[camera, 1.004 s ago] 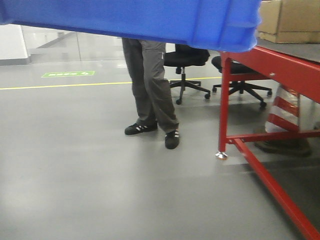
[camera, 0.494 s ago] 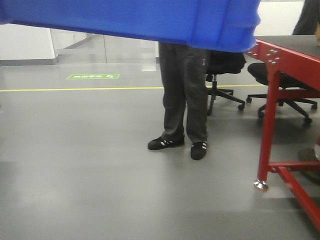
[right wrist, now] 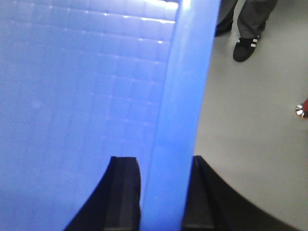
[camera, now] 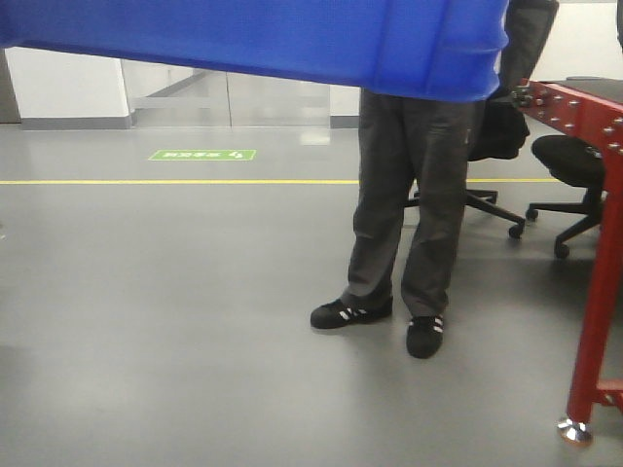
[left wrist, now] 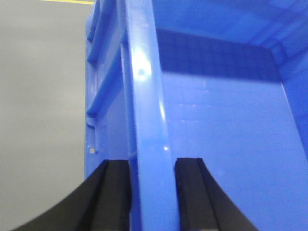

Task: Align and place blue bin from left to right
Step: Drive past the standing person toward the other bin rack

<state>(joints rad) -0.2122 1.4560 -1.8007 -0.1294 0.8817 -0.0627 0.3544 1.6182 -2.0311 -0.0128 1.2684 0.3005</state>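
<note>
Left gripper point(left wrist: 151, 195) clamped one side rim of the blue bin point(camera: 292, 39), a black finger pressed on each face of the wall. Right gripper point(right wrist: 161, 195) pinched the opposite rim likewise. The bin hung in the air, left of the red table point(camera: 596, 292); a person point(camera: 409, 214) stood just left of that table.

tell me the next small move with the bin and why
Probably hold the blue bin up and keep advancing while turning left: both the left gripper and right gripper are shut on its rim, and a person stands ahead beside the red table.
</note>
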